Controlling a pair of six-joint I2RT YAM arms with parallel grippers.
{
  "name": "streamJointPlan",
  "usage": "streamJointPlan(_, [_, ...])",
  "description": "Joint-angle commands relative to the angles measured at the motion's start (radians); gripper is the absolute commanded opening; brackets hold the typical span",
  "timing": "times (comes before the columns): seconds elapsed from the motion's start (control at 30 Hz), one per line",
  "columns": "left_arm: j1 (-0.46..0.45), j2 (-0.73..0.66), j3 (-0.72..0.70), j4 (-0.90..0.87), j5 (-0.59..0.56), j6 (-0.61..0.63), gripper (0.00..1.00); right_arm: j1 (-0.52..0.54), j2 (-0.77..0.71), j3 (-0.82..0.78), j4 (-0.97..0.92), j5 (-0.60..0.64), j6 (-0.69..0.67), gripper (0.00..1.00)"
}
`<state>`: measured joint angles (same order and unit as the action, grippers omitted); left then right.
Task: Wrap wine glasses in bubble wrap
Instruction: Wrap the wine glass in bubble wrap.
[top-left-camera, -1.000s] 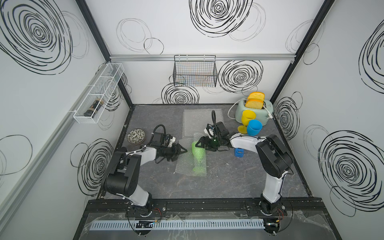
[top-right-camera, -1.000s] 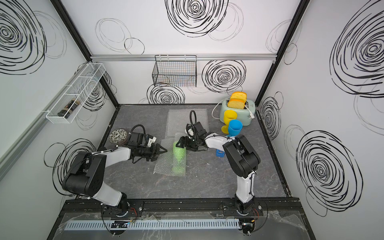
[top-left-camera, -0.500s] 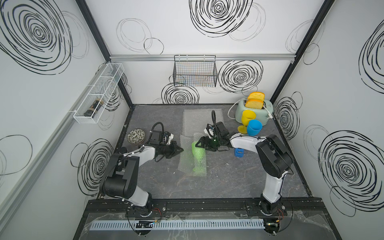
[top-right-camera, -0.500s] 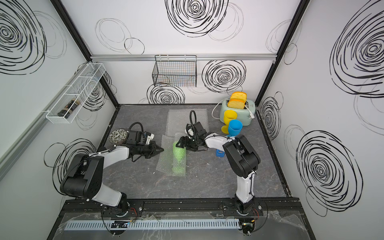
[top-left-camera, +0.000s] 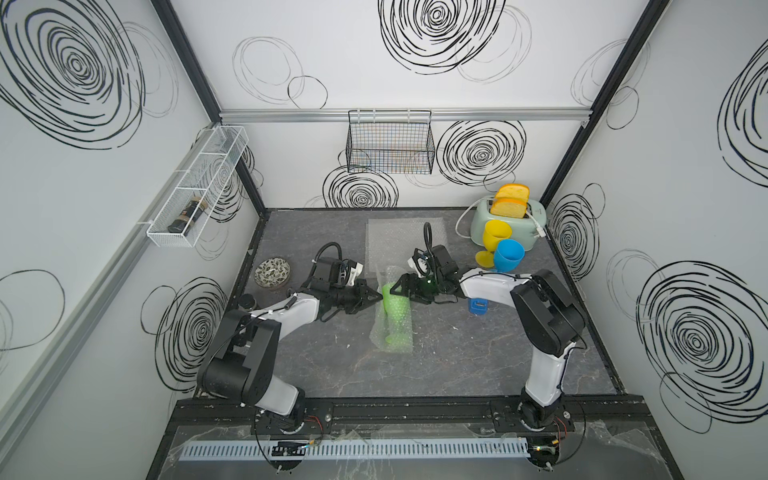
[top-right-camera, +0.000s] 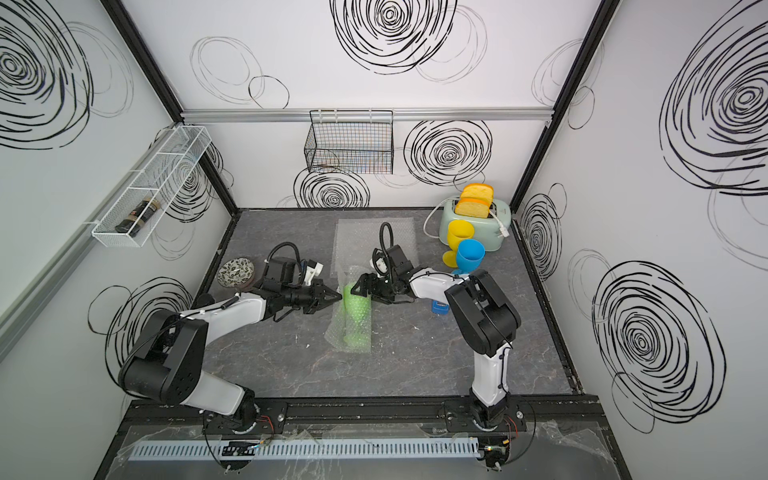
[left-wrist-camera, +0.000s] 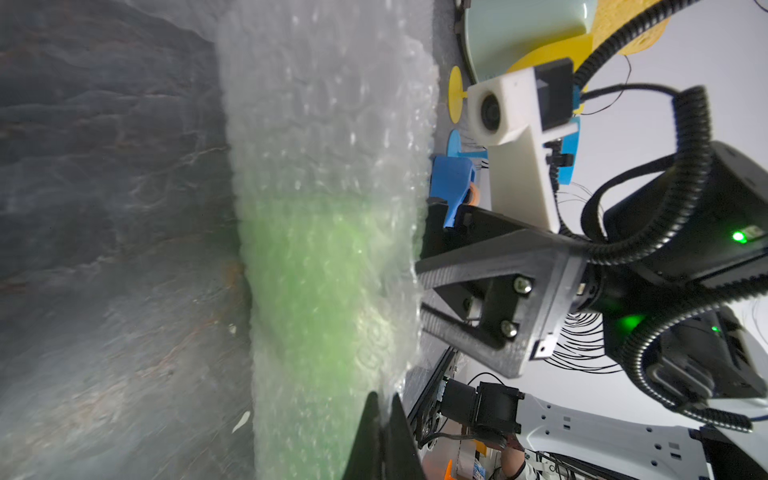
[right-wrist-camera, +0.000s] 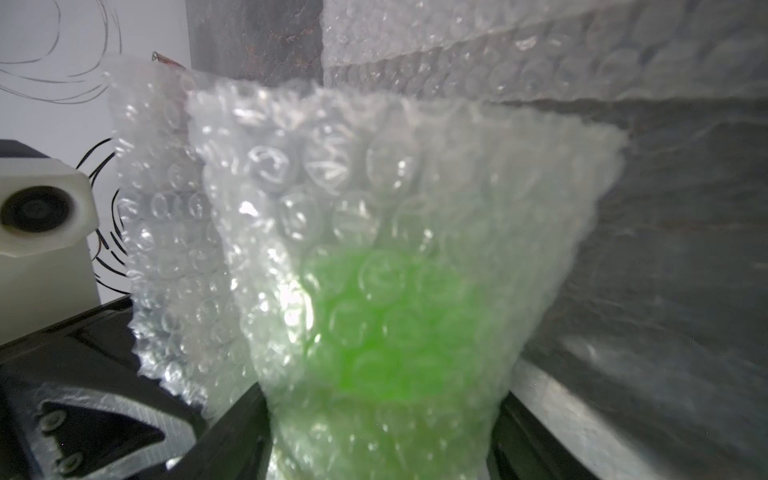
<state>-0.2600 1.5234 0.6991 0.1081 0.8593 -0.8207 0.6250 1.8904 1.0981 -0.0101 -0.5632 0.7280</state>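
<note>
Looking at the middle of the table (top-left-camera: 457, 357), you find the lime green goblet (top-left-camera: 392, 309) lying on its side, rolled in bubble wrap (top-left-camera: 397, 338). The right gripper (top-left-camera: 399, 289) grasps the wrapped goblet between its jaws. The left gripper (top-left-camera: 379, 297) has its jaws clenched on the wrap's loose edge. The yellow goblet (top-left-camera: 494, 235) and blue goblet (top-left-camera: 508, 254) stand upright beside the toaster (top-left-camera: 536, 226).

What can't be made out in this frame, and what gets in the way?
- Outline of the green goblet: only a green blur through the bubble wrap in both wrist views.
- Whether film sits between the shut tips of the left tool: blurred in the left wrist view, tiny in top views.
- Pads of the right tool: buried under wrap in the right wrist view.
- Label of the bottle: too small in top views.
</note>
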Motion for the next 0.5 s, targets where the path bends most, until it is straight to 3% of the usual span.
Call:
streamJointPlan(0.0, [-0.036, 0.036, 0.034, 0.105, 0.062, -0.088, 0.0, 0.015, 0.011, -0.041, -0.04, 0.036, 0.031, 0.77])
streamJointPlan(0.23, [-0.086, 0.108, 0.055, 0.132, 0.067, -0.128, 0.0, 0.016, 0.001, -0.058, -0.029, 0.035, 0.047, 0.77])
streamJointPlan(0.37, [-0.115, 0.15, 0.082, 0.125, 0.06, -0.09, 0.0, 0.027, -0.014, -0.057, -0.036, 0.041, 0.043, 0.77])
streamJointPlan(0.47, [-0.127, 0.194, 0.107, 0.083, 0.044, -0.054, 0.06, 0.023, -0.019, -0.063, -0.041, 0.033, 0.048, 0.77])
